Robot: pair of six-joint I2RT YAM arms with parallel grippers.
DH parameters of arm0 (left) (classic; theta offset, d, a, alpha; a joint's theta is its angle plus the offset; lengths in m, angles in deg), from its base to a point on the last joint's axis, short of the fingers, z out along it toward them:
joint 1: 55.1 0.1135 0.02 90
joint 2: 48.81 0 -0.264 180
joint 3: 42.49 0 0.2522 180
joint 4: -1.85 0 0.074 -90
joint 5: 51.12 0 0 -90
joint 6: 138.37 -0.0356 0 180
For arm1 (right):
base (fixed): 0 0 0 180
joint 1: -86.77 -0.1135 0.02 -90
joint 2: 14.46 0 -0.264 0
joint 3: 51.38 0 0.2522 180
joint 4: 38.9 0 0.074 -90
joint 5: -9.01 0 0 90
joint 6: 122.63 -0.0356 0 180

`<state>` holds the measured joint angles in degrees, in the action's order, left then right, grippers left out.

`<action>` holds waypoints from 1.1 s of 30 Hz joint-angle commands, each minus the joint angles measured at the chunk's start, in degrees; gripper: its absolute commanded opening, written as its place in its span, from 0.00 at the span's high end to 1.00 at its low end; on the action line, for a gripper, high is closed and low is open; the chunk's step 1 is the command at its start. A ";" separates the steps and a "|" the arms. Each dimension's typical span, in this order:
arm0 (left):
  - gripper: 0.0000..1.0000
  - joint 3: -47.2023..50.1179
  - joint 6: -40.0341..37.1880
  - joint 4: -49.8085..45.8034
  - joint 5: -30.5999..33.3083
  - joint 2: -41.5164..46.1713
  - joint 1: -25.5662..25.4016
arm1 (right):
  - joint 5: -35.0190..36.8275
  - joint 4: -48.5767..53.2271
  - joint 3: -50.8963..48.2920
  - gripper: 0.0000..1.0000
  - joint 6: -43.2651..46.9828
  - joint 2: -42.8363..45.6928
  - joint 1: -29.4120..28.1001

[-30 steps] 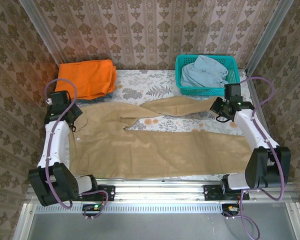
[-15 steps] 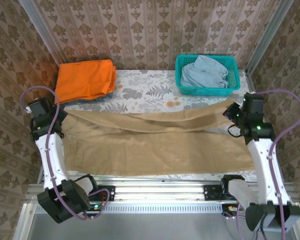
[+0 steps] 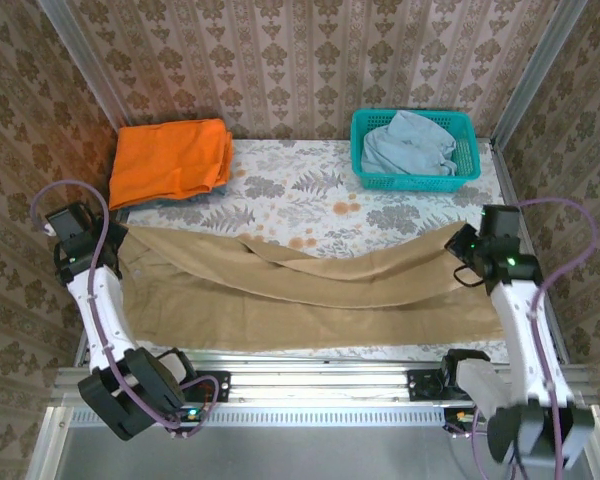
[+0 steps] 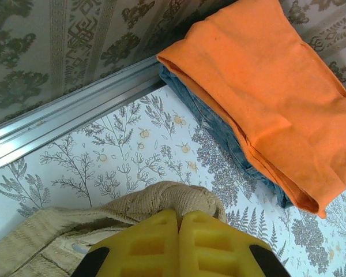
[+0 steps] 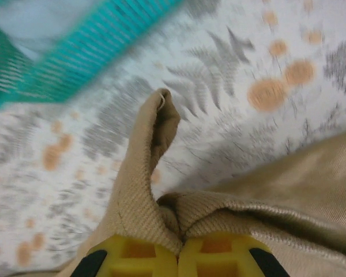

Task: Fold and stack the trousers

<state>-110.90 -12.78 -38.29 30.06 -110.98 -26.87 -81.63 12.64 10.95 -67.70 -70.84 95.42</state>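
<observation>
Trousers [image 3: 310, 295] sag mid-span between left gripper [image 4: 177, 218] and right gripper [image 5: 179, 245], each clenched on tan cloth. Recommended: tension evenly, lay edges matched, release together.

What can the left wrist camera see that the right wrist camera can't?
Left wrist camera: a folded orange garment lying on a blue garment, beside a metal rail and patterned wallpaper. Right wrist camera: a blurry corner of the teal basket. Both: yellow fingers pinched shut on the tan trousers, on the left gripper and the right gripper alike, over the flowery tablecloth.
</observation>
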 commanded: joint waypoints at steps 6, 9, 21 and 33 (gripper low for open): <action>1.00 1.89 4.43 6.90 1.02 -0.79 0.52 | -0.32 -11.22 -3.59 0.64 -4.39 -18.40 5.18; 1.00 2.67 5.44 8.25 0.39 -0.94 0.09 | 0.71 -8.50 -1.30 0.52 -3.95 -18.98 5.42; 1.00 6.85 6.48 12.40 -1.22 1.60 -2.06 | -0.25 1.51 -8.85 0.41 -2.18 -8.01 10.00; 1.00 9.57 6.06 14.19 -0.49 3.11 -3.79 | -9.35 -6.61 -9.55 0.52 -3.98 -22.41 10.51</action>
<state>-101.72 -7.12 -26.81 29.67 -109.06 -30.37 -89.21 7.74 0.77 -70.67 -91.41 105.65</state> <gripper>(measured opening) 0.058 0.485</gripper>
